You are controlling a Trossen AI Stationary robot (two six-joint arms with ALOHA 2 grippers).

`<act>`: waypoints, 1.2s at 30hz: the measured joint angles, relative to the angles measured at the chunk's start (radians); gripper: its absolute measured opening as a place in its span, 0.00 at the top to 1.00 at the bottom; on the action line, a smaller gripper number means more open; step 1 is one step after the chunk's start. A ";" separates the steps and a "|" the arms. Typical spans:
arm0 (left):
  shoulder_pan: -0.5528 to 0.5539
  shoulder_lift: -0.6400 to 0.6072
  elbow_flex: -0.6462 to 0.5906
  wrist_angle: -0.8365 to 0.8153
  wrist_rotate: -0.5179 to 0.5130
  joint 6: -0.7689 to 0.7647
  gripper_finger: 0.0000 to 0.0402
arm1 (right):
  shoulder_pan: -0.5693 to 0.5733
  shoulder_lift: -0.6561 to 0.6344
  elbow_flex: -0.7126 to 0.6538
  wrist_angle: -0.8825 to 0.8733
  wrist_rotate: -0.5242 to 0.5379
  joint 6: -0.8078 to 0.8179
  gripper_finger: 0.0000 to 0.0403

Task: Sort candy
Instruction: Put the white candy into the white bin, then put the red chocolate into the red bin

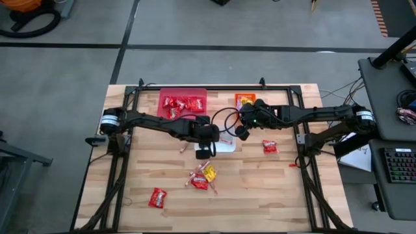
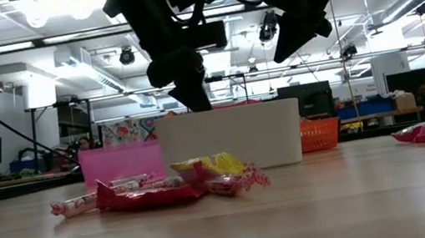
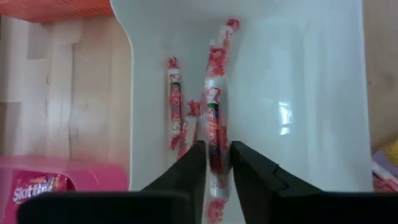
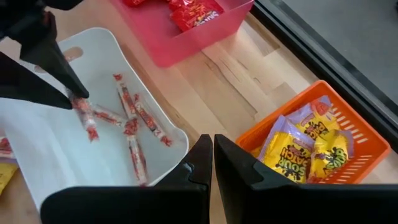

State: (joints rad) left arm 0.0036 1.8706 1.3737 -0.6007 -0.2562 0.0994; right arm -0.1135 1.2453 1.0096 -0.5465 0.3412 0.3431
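Your left claw (image 3: 216,163): frame centre, over white plastic bin (image 3: 311,93), thin red-and-white candy stick (image 3: 217,121) between slightly parted fingers | your right claw (image 4: 212,155): closed, empty, centre-right.

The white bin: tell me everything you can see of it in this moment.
The white bin is a glossy, smooth-walled plastic tub with rounded corners, standing upright on the wooden table between the pink-red bin and the orange bin. It holds several thin red-and-white sticks lying loose on its floor. The left gripper hangs over its inside with another stick between the fingers; whether that stick touches the floor cannot be told. The right gripper is beside it, shut and empty.
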 joint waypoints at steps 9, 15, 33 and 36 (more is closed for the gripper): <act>0.000 -0.007 -0.001 -0.034 -0.017 0.000 0.69 | 0.000 0.000 0.000 -0.034 -0.005 0.038 0.97; 0.001 -0.081 -0.022 -0.056 -0.025 0.000 0.68 | 0.005 0.000 0.000 -0.119 -0.005 0.094 0.97; -0.033 -0.588 -0.490 0.194 -0.023 -0.234 0.70 | 0.156 0.000 0.000 -0.168 -0.028 0.302 0.97; -0.044 -0.654 -0.547 0.242 -0.023 -0.260 0.70 | 0.171 0.000 0.000 -0.217 -0.054 0.376 0.97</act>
State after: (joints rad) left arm -0.0402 1.2163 0.8272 -0.3589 -0.2794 -0.1607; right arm 0.0576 1.2453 1.0096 -0.7635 0.2877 0.7196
